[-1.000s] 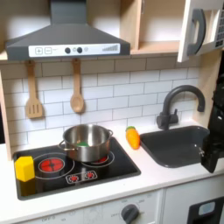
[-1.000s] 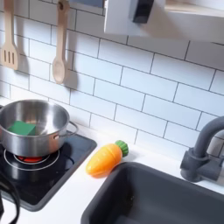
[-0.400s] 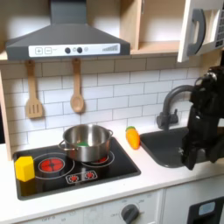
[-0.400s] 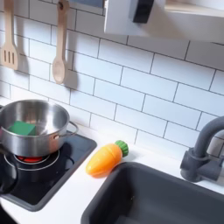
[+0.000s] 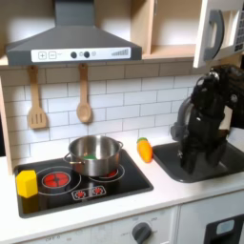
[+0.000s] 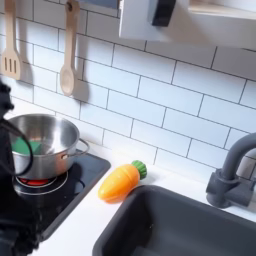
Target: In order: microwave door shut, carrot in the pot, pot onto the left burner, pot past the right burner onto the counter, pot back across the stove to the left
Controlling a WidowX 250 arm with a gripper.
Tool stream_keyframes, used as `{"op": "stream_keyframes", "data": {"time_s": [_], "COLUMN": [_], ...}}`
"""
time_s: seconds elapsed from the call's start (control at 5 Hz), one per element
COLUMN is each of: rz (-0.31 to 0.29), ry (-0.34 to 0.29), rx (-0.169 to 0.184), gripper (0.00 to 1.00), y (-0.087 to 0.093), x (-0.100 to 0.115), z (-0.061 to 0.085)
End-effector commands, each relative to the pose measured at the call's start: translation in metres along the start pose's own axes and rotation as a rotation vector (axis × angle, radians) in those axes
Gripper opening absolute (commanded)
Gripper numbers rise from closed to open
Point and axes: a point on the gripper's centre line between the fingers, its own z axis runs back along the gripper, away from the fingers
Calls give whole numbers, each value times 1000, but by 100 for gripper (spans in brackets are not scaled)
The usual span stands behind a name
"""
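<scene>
We find the arm over the sink basin (image 5: 195, 160), its gripper (image 5: 191, 164) state indeterminate; the carrot (image 5: 144, 150) lies on the counter (image 5: 114, 205) right of the pot (image 5: 93, 154), awaiting pickup

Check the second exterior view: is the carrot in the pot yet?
No. The carrot lies on the counter to the second exterior view's right of the pot, apart from it.

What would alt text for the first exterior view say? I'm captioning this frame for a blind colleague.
A black robot arm reaches down over a dark sink in a toy kitchen, its gripper not clearly visible. A steel pot sits on the black stove, an orange carrot lies on the counter between the stove and the sink, and the microwave door stands open above.
</scene>
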Motion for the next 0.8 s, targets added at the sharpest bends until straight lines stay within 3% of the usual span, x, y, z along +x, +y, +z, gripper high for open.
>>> {"op": "stream_keyframes", "data": {"time_s": [0.0,0.2,0.4,0.6], "rz": [46,73,88,95], "ry": [-43,-75,-114,-155], "rx": [26,34,41,46], "gripper": [100,84,0,0], "y": [15,27,35,39], "x": [29,47,66,83], "z": [4,10,18,30]}}
